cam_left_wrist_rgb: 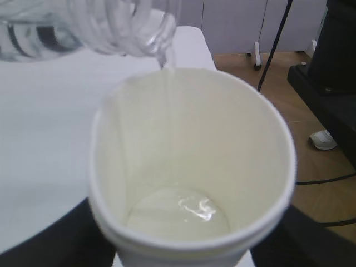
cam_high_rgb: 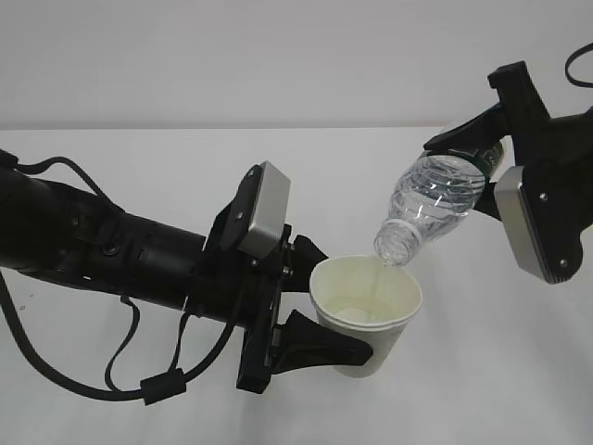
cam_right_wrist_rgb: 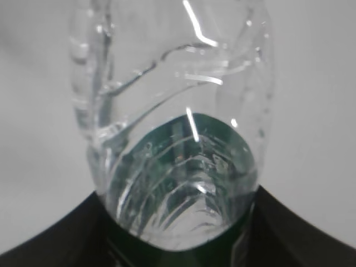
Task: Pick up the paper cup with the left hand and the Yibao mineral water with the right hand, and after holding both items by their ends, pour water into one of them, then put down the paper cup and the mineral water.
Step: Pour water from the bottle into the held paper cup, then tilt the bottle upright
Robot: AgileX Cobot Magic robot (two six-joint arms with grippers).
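Note:
My left gripper [cam_high_rgb: 320,297] is shut on the white paper cup [cam_high_rgb: 366,311], one black finger on each side of its wall, holding it upright above the table. A little water lies in the cup's cream bottom [cam_left_wrist_rgb: 178,214]. My right gripper [cam_high_rgb: 482,162] is shut on the green-labelled end of the Yibao mineral water [cam_high_rgb: 431,204]. The clear bottle tilts neck-down, its open mouth just over the cup's far rim. A thin stream runs down into the cup [cam_left_wrist_rgb: 192,167]. The bottle [cam_right_wrist_rgb: 172,139] fills the right wrist view, and its neck [cam_left_wrist_rgb: 133,28] shows at the top of the left wrist view.
The white table [cam_high_rgb: 482,371] spreads under both arms. Black cables [cam_high_rgb: 111,371] loop below the left arm. Past the table's edge the left wrist view shows wood floor [cam_left_wrist_rgb: 317,161], a cable and dark equipment [cam_left_wrist_rgb: 334,67].

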